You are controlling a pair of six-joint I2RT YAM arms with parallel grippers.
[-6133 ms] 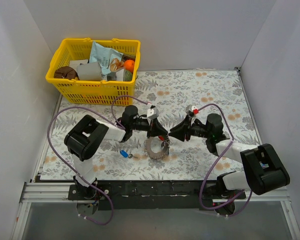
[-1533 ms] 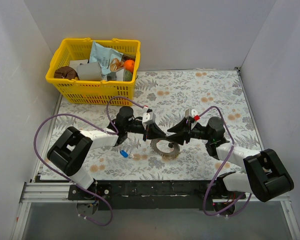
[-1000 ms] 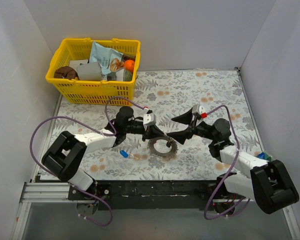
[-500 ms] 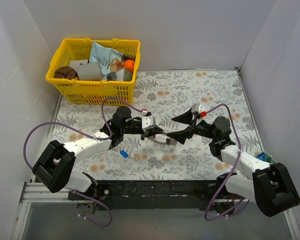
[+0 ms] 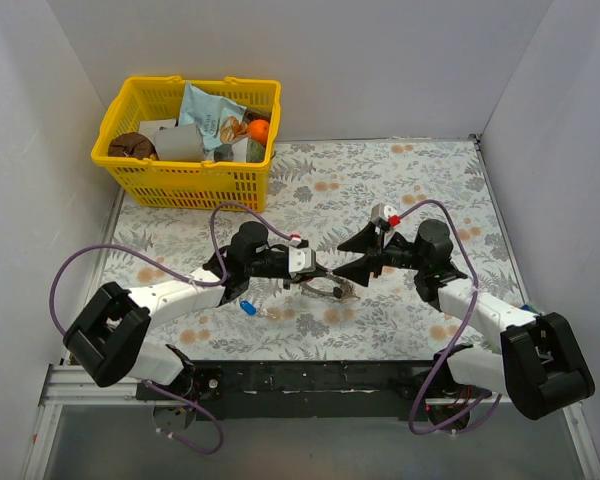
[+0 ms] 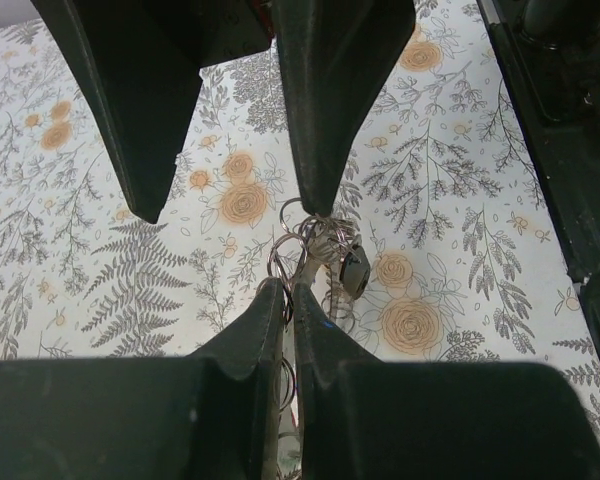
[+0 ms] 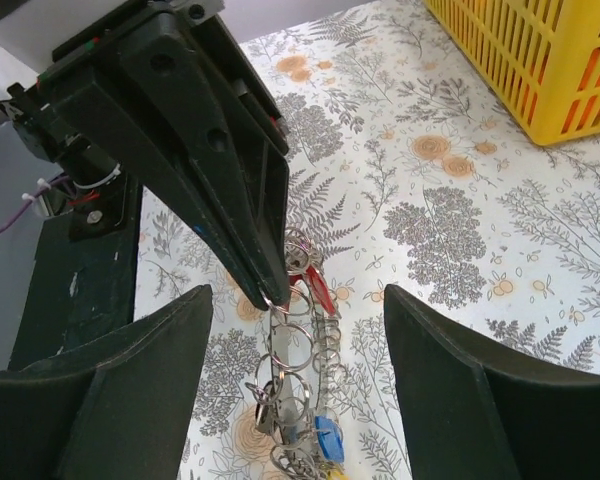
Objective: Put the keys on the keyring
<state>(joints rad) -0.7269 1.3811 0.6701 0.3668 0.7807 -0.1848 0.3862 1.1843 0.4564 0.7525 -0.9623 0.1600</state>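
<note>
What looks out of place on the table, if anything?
One blue key lies alone on the table, apart from the keyring that the left gripper pinches. Nothing looks spilled or broken.

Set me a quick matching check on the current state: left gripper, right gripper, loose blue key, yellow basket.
Things:
1. left gripper
2. right gripper
3. loose blue key
4. yellow basket

States or places:
A. far left corner
B. open
C. shut on the keyring
D. lying on the floral mat, in no gripper

Pairs: 1-C, 2-B, 3-D, 4-A
</note>
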